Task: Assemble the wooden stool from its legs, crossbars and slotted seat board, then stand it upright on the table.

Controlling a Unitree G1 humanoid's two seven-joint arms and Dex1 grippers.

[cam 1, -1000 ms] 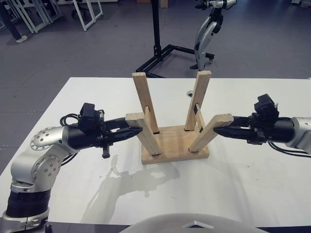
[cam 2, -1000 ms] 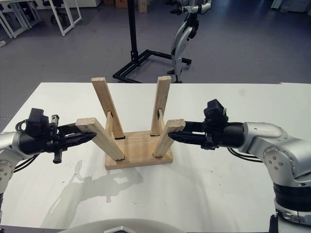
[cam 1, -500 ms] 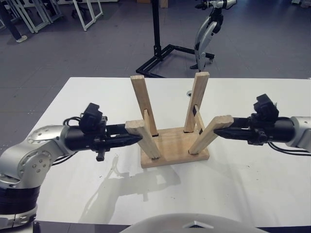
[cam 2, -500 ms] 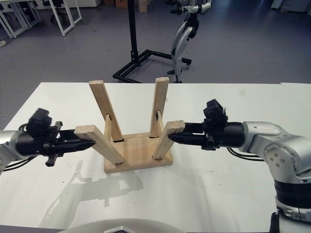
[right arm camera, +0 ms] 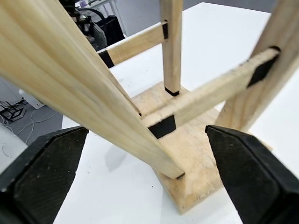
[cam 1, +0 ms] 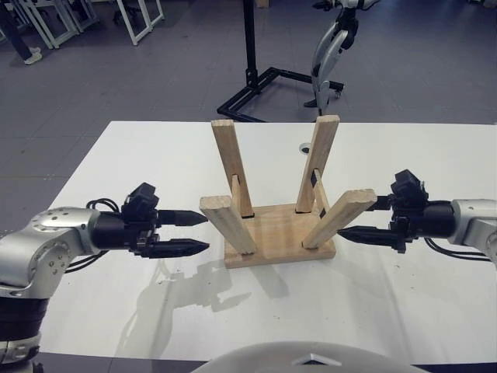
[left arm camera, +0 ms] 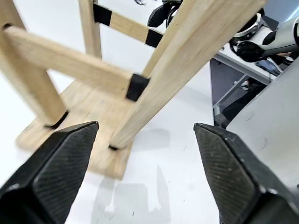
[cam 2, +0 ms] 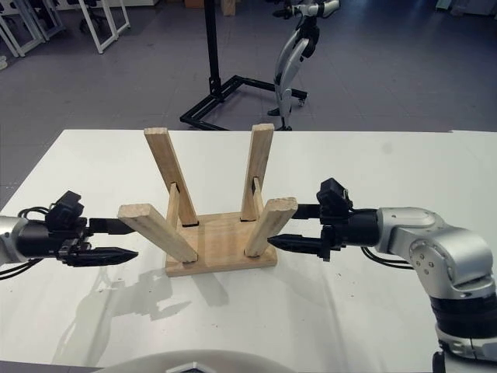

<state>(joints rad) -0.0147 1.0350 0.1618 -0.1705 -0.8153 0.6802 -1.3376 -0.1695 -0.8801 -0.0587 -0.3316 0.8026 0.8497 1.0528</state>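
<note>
Stool: the wooden stool (cam 1: pixel 279 233) is assembled and sits upside down near the middle of the white table (cam 1: pixel 404 311).
Seat board: the seat board (cam 1: pixel 273 250) lies flat on the table and carries all four legs.
Legs: the four legs point up and splay outward. The two far legs (cam 1: pixel 231 167) stand taller in view, and the two near ones lean toward the table's front edge.
Crossbars: the crossbars (left arm camera: pixel 70 63) have black ends and join the legs in pairs, low down near the board.
Left hand: the left hand (cam 1: pixel 206 232) is held level well above the table on the stool's left side. Its fingers (left arm camera: pixel 56 168) are spread apart and grasp nothing.
Left hand vs stool: its tips sit right at the upper end of the near-left leg (cam 1: pixel 227 224), one higher and one lower. Contact cannot be told.
Right hand: the right hand (cam 2: pixel 286 224) mirrors it on the stool's right side. Its fingers (right arm camera: pixel 243 158) are likewise apart and clamp nothing.
Right hand vs stool: the near-right leg (cam 1: pixel 338 217) slants across the gap between the fingers. The lower tip is just beside the leg, and the upper finger meets the leg's top end from behind. Touch is uncertain.
Surroundings: a black stand (cam 1: pixel 250 70) is on the floor beyond the table.
</note>
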